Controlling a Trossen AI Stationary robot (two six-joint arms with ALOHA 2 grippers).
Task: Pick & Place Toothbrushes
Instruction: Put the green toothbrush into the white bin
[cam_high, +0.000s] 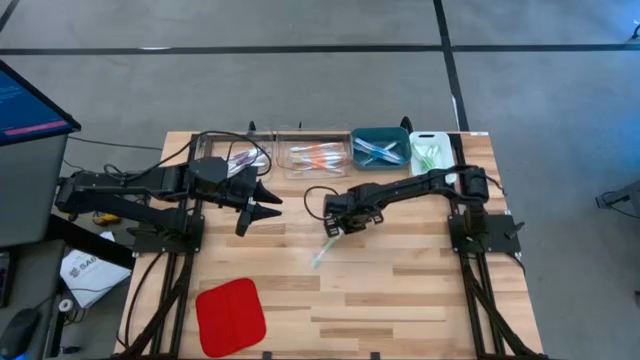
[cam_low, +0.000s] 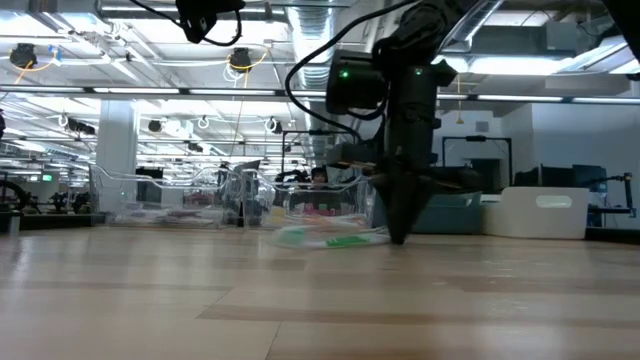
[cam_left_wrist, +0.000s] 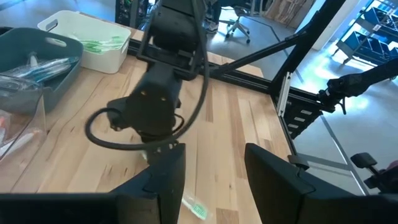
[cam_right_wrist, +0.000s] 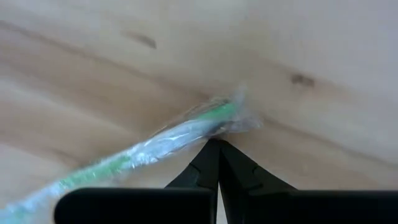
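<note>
The right gripper (cam_right_wrist: 214, 144), fingers pressed together, points down at one end of a green toothbrush (cam_right_wrist: 155, 144) lying mid-table (cam_high: 420, 290); whether it pinches the wrapper is unclear. The left gripper (cam_high: 262, 203) waits, fingers apart.

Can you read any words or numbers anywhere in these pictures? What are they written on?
"SAG": the only letters that can be made out, on a white packet on the floor left of the table; the rest is too small to read.
Monitor at the left edge: pink and blue lines on the screen, too blurred to read.
Bins, toothbrush, red pad and arms: no readable text.
</note>
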